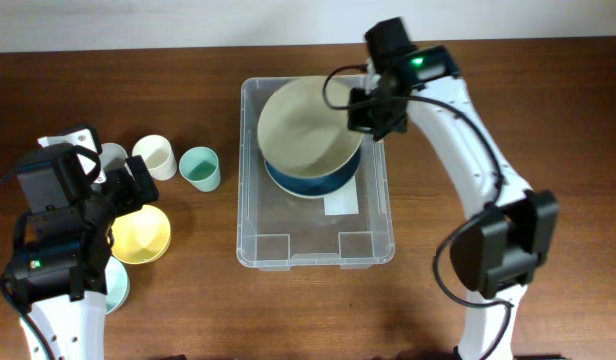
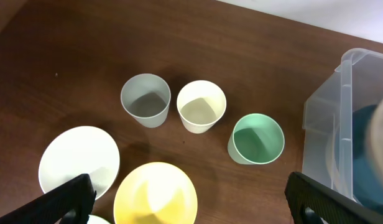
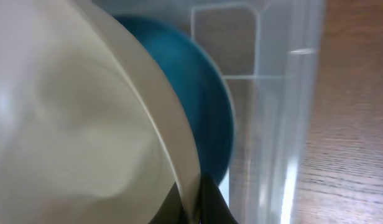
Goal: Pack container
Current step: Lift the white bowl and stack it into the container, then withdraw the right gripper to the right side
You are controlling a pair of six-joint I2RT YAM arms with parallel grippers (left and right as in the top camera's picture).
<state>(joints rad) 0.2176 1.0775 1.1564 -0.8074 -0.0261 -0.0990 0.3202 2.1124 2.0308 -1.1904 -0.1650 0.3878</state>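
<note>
A dark brown wooden tabletop (image 1: 188, 310) is running back to a pale wall (image 1: 138, 20). The container (image 1: 313, 245), a clear rectangular bin with a rounded rim and a white label (image 1: 340, 205), is sitting mid-tabletop and holding a blue bowl (image 1: 308, 183). The right end effector (image 1: 371, 108) is pinching the rim of a cream bowl (image 1: 303, 125), which is tilting over the blue one. The left end effector (image 2: 188, 202) is hanging spread wide near three cups (image 2: 201, 106) and a yellow bowl (image 2: 155, 196).

Clear glossy plastic container (image 1: 254, 180) on dark wood-grain table (image 1: 508, 80).
</note>
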